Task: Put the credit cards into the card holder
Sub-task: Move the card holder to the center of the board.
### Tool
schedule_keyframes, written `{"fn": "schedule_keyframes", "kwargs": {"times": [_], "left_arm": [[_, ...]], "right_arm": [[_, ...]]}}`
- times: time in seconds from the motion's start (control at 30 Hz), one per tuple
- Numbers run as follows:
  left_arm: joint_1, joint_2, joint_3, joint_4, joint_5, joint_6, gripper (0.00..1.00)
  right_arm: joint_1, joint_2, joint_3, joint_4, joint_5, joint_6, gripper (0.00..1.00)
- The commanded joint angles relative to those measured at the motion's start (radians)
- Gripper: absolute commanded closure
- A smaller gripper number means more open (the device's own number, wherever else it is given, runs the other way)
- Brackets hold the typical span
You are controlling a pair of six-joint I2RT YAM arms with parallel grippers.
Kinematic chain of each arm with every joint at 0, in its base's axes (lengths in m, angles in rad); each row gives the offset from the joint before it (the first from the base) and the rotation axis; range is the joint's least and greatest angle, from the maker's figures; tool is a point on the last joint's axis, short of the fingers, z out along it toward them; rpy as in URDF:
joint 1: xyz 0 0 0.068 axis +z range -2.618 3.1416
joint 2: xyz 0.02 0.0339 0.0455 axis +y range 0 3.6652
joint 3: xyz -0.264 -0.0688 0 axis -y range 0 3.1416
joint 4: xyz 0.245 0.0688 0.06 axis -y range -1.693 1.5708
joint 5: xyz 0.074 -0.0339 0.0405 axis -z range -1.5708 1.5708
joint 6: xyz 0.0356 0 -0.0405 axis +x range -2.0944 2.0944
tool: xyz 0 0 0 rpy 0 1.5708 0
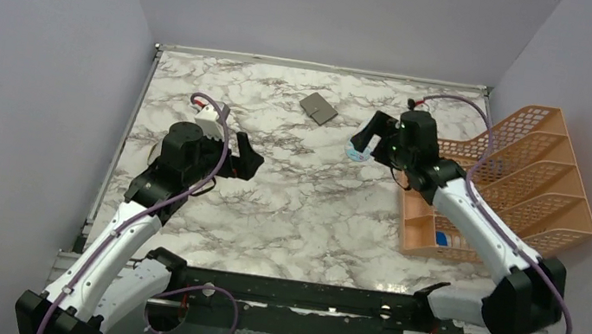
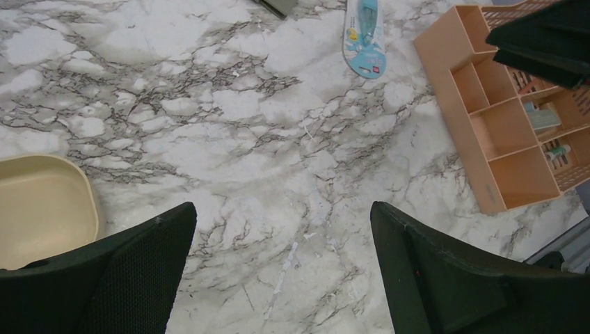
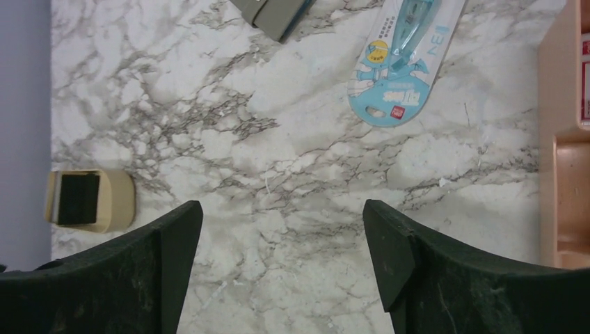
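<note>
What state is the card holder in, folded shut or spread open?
Folded shut: the card holder lies flat as one grey square, its inner pockets not spread out.

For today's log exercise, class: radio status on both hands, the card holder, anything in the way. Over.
Left hand, right hand open, empty. Card holder shut, untouched, far side. Blue packet near it, apart.

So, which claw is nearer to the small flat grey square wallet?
Right. The right claw is just right of the small flat grey square wallet; the left claw is farther, to its left and further back toward the robot.
</note>
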Motion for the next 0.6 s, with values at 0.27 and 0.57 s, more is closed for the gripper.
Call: {"fn": "schedule_keyframes", "kwargs": {"times": [0.27,0.57], "left_arm": [[0.006,-0.052,-0.02,0.003,-0.048,0.018,0.01],[0.0,-0.067,-0.017,0.0,-0.072,0.037,0.01]], "right_arm": [[-0.003,0.592,0.416,0.18,-0.058,-0.183,0.48],[-0.003,0.913,0.666,0.236,-0.033,-0.383,0.5]]}}
